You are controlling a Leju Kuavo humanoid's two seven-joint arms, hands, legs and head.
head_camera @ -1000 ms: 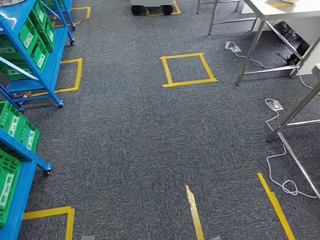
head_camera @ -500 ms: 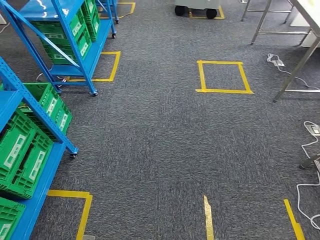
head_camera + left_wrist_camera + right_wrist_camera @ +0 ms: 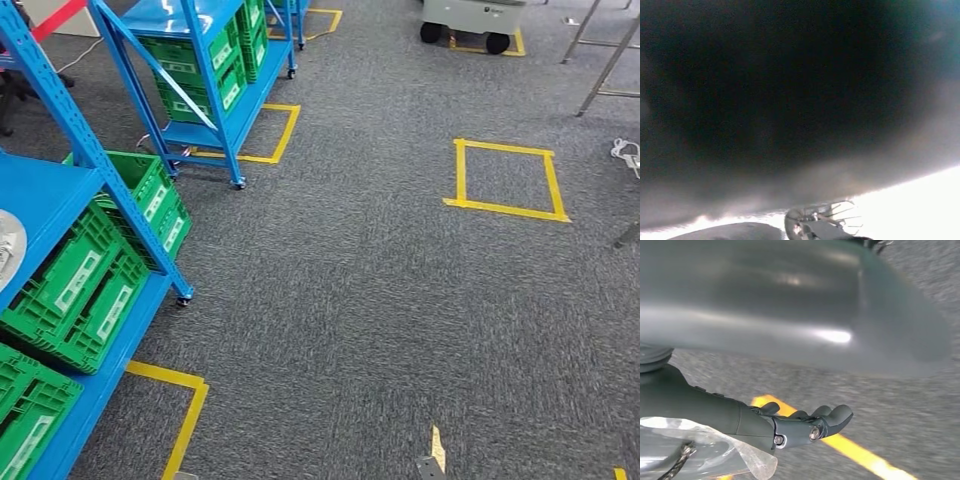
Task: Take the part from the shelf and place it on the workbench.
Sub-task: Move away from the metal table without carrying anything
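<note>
Half a silver part shows, cut off on the shelf.

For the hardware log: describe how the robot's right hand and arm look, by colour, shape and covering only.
In the right wrist view the right hand is dark grey, with smooth, rounded fingers joined by small silver screws. A wrinkled clear plastic film and a thin dark cable lie at the wrist. A broad, glossy grey curved cover spans the picture above the hand. No markings show.
</note>
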